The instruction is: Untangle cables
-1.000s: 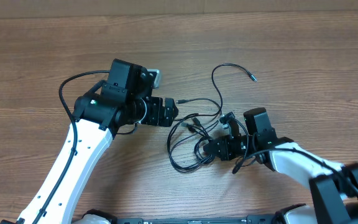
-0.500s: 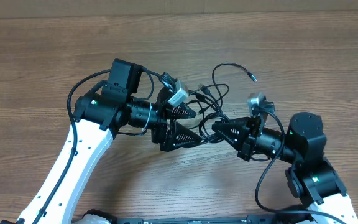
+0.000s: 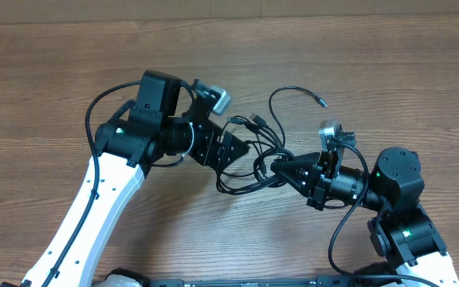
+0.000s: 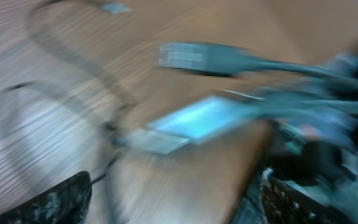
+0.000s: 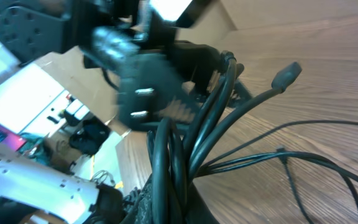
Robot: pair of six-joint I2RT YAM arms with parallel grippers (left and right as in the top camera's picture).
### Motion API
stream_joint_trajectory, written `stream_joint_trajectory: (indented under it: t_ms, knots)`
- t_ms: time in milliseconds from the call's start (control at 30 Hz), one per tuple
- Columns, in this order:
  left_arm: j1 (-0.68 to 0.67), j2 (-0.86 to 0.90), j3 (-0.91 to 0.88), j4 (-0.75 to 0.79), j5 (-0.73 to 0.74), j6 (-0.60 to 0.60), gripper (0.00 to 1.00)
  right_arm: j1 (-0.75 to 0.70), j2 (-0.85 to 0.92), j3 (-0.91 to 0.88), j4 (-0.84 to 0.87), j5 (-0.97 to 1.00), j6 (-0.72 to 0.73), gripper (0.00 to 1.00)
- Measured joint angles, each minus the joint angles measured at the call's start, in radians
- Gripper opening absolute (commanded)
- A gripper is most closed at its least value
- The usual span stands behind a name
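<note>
Above the middle of the table [image 3: 373, 64], the R gripper [image 3: 280, 167] pinches a bunch of the cables [image 5: 169, 162], which sit mid-table. Just past it, the L gripper [image 3: 241, 147] has its jaws spread wide beside the cables; its cam is blurry. One plug end [image 3: 323, 101] lies loose toward the back edge.

Cables [image 3: 260, 154] [image 5: 173, 155] are thin black cords in one tangled bunch at centre of the overhead view. Slack sags out toward 7 o'clock. One long strand arcs to 1 o'clock and ends in a small plug end [image 3: 323, 102]. Close up, the strands are packed tight, side by side.
</note>
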Motion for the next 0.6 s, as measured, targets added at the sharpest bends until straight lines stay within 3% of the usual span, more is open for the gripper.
stream_joint_trajectory:
  t_ms: [33,100,167,200,267,367,500,533,567,600]
  knots:
    - [0.000,0.000,0.000,0.000,0.092,0.049,0.67,0.000,0.000,0.000,0.000,0.020,0.007,0.04]
    - [0.000,0.000,0.000,0.000,0.178,0.095,0.67,0.000,0.000,0.000,0.001,0.042,0.022,0.04]
    - [0.000,0.000,0.000,0.000,0.268,0.133,0.80,-0.009,0.000,0.000,0.004,0.061,0.037,0.04]
    - [0.000,0.000,0.000,0.000,0.323,0.158,0.93,-0.017,0.000,0.000,0.011,0.067,0.050,0.04]
    - [0.000,0.000,0.000,0.006,0.405,0.202,0.99,-0.034,0.000,0.000,0.042,0.076,0.091,0.04]
    - [-0.010,0.000,0.000,0.018,0.453,0.227,1.00,-0.039,0.000,0.001,0.152,0.026,0.151,0.04]
    - [-0.058,0.000,0.000,0.102,0.471,0.232,1.00,-0.039,0.000,0.001,0.161,-0.027,0.191,0.04]
    - [-0.075,0.000,0.000,0.126,0.474,0.232,0.92,-0.039,0.000,0.001,0.160,-0.034,0.196,0.04]
    - [-0.092,0.000,0.000,0.143,0.477,0.232,0.72,-0.039,0.000,0.001,0.160,-0.040,0.203,0.04]
    - [-0.107,0.000,0.000,0.157,0.477,0.235,0.42,-0.039,0.000,0.001,0.160,-0.045,0.206,0.04]
